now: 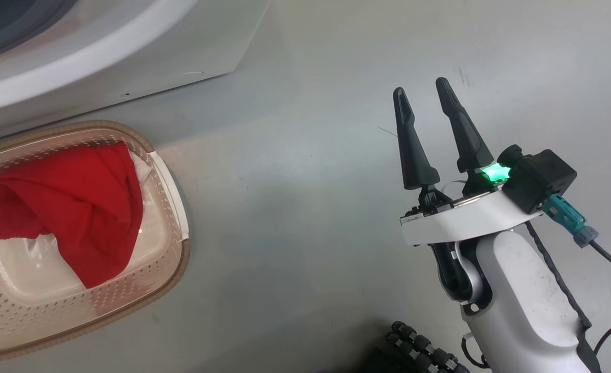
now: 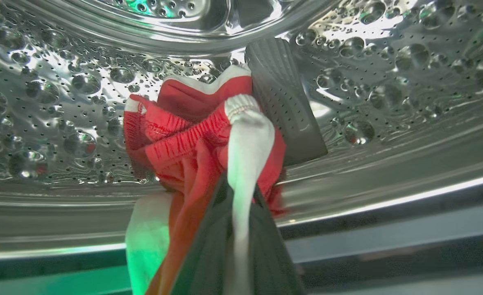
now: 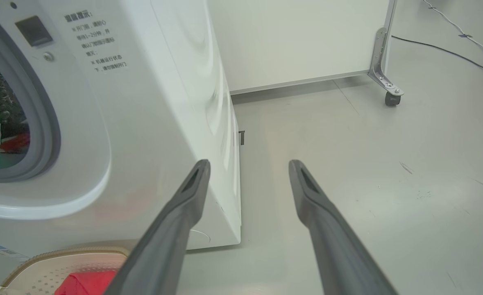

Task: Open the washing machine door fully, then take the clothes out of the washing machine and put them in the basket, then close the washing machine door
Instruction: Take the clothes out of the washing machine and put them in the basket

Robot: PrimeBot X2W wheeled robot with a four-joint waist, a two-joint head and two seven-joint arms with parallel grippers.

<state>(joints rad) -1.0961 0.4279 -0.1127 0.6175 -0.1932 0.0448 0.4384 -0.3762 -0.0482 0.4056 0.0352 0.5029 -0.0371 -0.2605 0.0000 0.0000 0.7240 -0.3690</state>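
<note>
Inside the washing machine's steel drum (image 2: 388,82), my left gripper (image 2: 241,196) is shut on a bunch of red clothes (image 2: 184,135) with white trim, and a white strip of them runs down between its dark fingers (image 2: 266,254). Another red garment (image 1: 72,202) lies in the cream basket (image 1: 173,248) on the floor in front of the white washing machine (image 1: 129,57). My right gripper (image 1: 423,96) hangs open over bare floor, well to the right of the basket, with nothing between its fingers. The washing machine door is out of view.
The machine's round opening with its grey gasket (image 3: 48,135) shows at the left of the right wrist view. A white panel on a castor (image 3: 391,98) stands behind, and cables (image 3: 450,51) run along the floor at the far right. The grey floor (image 1: 295,207) lies between basket and right arm.
</note>
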